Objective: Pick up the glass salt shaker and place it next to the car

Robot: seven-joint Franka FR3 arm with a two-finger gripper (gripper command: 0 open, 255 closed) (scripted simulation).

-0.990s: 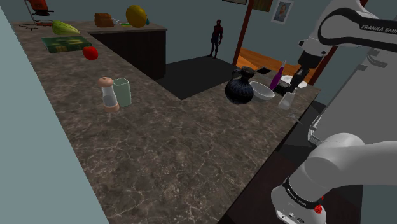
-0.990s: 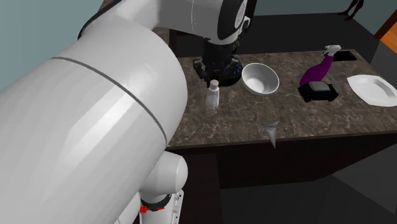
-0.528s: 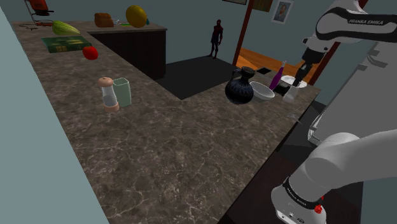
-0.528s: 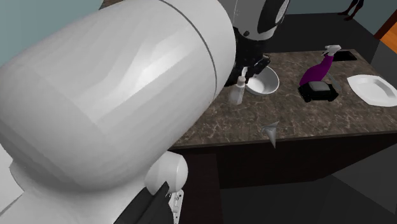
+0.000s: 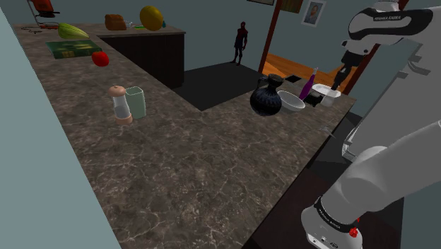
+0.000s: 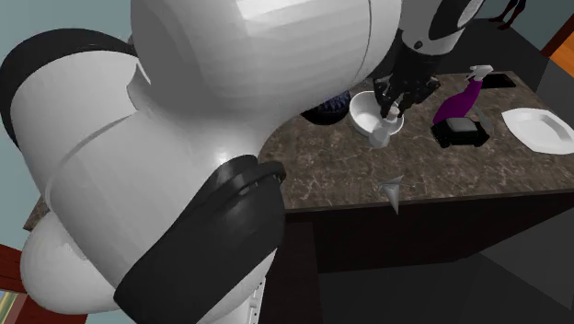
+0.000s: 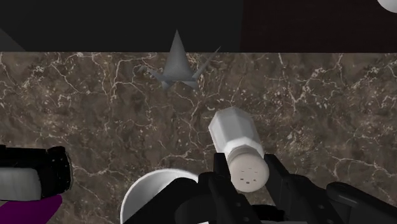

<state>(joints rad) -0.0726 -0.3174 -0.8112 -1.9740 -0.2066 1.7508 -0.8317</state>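
**A:** Item (a): how were the jaws set?

**B:** The jaws of the gripper were seen drawn narrow and clasped on the perforated cap of the salt shaker. One black finger was pressed to each side of the cap.

**A:** Where was the shaker located?

**B:** In the second exterior view it was hung beneath the hand, in front of the near rim of the white bowl and over the dark marbled surface. Its pale white body was directed away from the hand. Whether its base was in contact with the surface could not be told.

**A:** Item (b): the car?

**B:** The black car was set on the same surface, apart from the shaker, toward the second exterior view's right. A purple bottle was placed just behind it, and a white plate lay further right.

**A:** Remaining items?

**B:** A grey spiked object was noted at the front edge of the surface. A black vase was stood beside the bowl. Well apart along the surface, a capped grinder and a clear tumbler were paired side by side.
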